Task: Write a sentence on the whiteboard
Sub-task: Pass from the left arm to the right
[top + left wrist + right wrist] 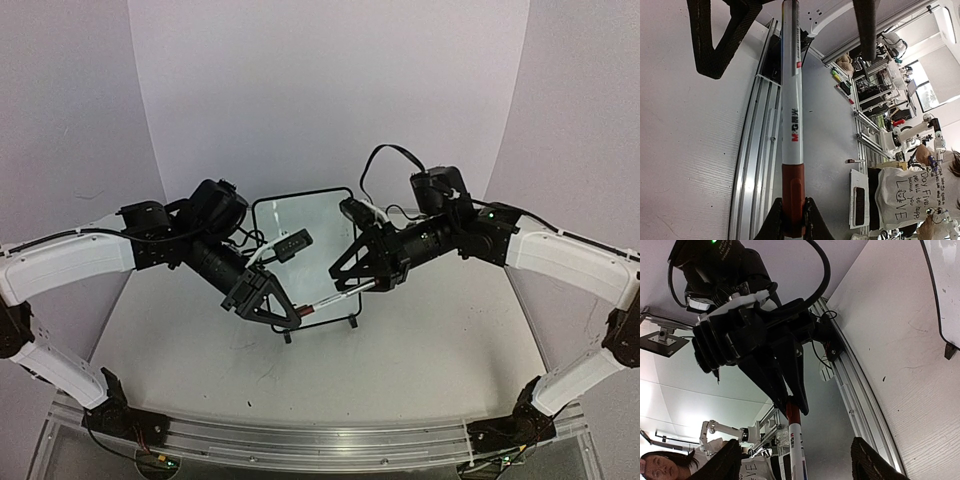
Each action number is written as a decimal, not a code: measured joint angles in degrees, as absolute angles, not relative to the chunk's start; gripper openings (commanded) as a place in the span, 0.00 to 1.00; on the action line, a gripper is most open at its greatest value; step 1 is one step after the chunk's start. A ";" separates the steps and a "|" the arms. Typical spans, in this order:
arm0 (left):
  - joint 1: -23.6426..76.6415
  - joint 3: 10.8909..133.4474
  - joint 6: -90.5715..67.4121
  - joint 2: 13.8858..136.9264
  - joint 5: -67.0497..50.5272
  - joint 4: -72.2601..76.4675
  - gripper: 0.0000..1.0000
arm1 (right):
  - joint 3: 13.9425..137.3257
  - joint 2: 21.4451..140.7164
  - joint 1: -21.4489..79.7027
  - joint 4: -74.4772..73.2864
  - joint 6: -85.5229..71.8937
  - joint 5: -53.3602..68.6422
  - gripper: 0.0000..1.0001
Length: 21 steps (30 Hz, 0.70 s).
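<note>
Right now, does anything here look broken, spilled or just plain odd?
Nothing broken or spilled. The oddest sight: the marker hangs in midair before the whiteboard, pinched at its red end by the left fingers, the right fingers open around its other end. A few dark specks dot the table.

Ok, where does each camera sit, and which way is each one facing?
Top external: fixed above and behind the robot, looking down on the table, the whiteboard and both arms.
Left wrist: on the left arm, looking along the marker past its own left gripper.
Right wrist: on the right arm, facing the left gripper; own fingers at bottom.
Shared: both wrist views show the marker.
</note>
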<state>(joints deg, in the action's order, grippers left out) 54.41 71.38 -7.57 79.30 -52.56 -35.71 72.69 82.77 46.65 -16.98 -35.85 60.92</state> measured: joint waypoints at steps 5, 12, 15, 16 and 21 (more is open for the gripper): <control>54.40 72.64 -7.00 80.20 -53.00 -37.31 0.00 | 72.71 83.50 48.54 -16.80 -35.30 61.25 0.66; 54.03 72.82 -6.44 80.38 -53.57 -38.93 0.00 | 72.71 84.44 49.77 -16.77 -34.74 61.44 0.63; 53.91 72.78 -6.44 80.38 -53.83 -39.07 0.00 | 72.71 84.44 49.99 -16.75 -34.70 61.47 0.63; 53.91 72.75 -6.44 80.38 -53.85 -39.07 0.00 | 72.71 84.44 50.00 -16.75 -34.68 61.45 0.63; 53.60 72.53 -6.46 80.37 -53.99 -39.00 0.00 | 72.71 84.44 50.13 -16.75 -34.68 61.38 0.63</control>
<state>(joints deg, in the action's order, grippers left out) 53.60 72.53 -6.46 80.37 -53.99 -39.00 72.71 84.44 50.13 -16.75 -34.68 61.38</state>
